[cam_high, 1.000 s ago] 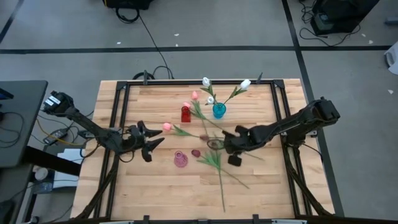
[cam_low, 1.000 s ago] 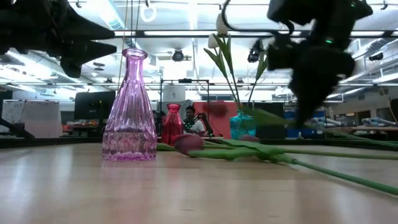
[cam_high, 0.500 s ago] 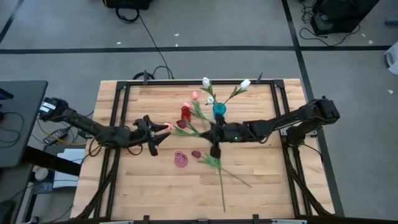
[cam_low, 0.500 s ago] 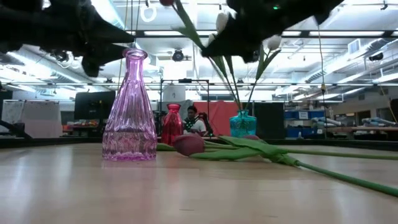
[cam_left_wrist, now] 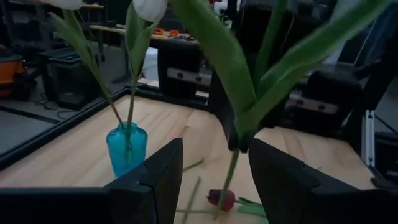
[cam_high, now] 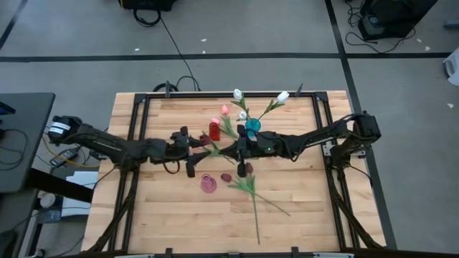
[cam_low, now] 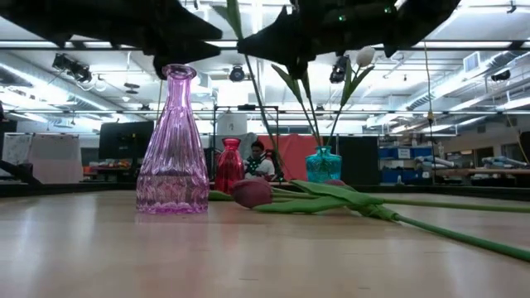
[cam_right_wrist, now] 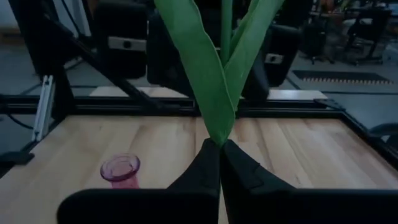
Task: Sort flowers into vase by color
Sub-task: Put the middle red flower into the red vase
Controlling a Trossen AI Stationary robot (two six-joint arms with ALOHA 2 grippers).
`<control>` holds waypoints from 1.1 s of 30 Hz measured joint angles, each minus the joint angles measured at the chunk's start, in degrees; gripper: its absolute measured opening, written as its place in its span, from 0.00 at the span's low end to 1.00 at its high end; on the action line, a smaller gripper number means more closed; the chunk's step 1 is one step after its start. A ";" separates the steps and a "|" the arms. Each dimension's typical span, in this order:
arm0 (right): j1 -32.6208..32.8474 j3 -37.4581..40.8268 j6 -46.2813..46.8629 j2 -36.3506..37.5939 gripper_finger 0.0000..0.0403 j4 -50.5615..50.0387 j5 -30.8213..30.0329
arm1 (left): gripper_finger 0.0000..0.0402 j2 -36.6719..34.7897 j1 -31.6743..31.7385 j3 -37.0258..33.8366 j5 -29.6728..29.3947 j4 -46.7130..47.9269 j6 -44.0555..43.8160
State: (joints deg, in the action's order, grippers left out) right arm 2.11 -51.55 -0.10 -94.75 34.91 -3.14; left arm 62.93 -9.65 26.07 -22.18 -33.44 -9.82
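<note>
Green stem (cam_right_wrist: pixel 219 74) pinched upright in right gripper (cam_high: pixel 241 152) jaws, presented for handover; left gripper (cam_high: pixel 195 143) jaws spread, flanking stem.

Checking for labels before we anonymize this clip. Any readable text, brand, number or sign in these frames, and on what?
None readable.
Light plate on the dark right gripper, left wrist view: blurred, no characters legible.
Light plate on a dark block, right wrist view: too small to read.
Pink vase, red vase, blue vase: no markings visible.

Both arms reach to mid-table — left pincer (cam_high: pixel 191 147) gaping, right pincer (cam_high: pixel 241 153) clamped tight.
</note>
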 joint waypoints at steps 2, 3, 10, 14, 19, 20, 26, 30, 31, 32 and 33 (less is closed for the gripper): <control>0.00 -0.07 -0.11 0.12 0.02 1.02 -1.37 | 0.47 1.51 0.47 1.04 0.43 -0.03 0.39; 0.00 -0.07 -0.18 0.12 0.02 1.65 -1.58 | 0.47 2.33 0.76 1.59 0.44 -0.07 0.41; 0.00 -0.09 -2.39 0.12 0.02 2.23 -2.99 | 0.47 4.36 1.34 2.66 0.49 -1.73 2.22; 0.00 -0.09 -3.45 0.12 0.02 2.26 -3.21 | 0.52 4.62 1.63 2.68 -0.60 -4.88 4.45; -0.02 -0.09 -3.52 0.12 0.02 1.83 -3.21 | 0.59 4.80 2.64 2.68 0.00 -7.50 5.38; -0.02 -0.09 -3.54 0.12 0.02 1.68 -3.21 | 0.59 5.18 2.85 2.68 0.26 -7.85 5.36; -0.37 -0.09 -4.17 0.12 0.02 2.18 -3.63 | 0.59 8.25 3.30 2.68 3.91 -10.66 4.99; -0.50 -0.09 -4.20 0.12 0.02 2.48 -3.34 | 0.59 8.90 3.28 2.68 4.01 -12.05 5.07; -0.50 -0.09 -4.20 0.12 0.02 2.68 -3.32 | 0.59 8.90 3.29 2.68 3.88 -12.26 5.09; -0.50 -0.09 -4.18 0.12 0.02 2.78 -3.26 | 0.59 8.90 3.30 2.68 3.79 -12.45 5.22; -0.50 -0.09 -4.21 0.12 0.02 2.73 -3.23 | 0.59 8.90 3.30 2.68 3.76 -13.04 5.45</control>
State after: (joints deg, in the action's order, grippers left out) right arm 1.61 -51.64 -4.31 -94.63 37.64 -6.37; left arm 71.83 -6.35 28.75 -18.42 -46.48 -4.37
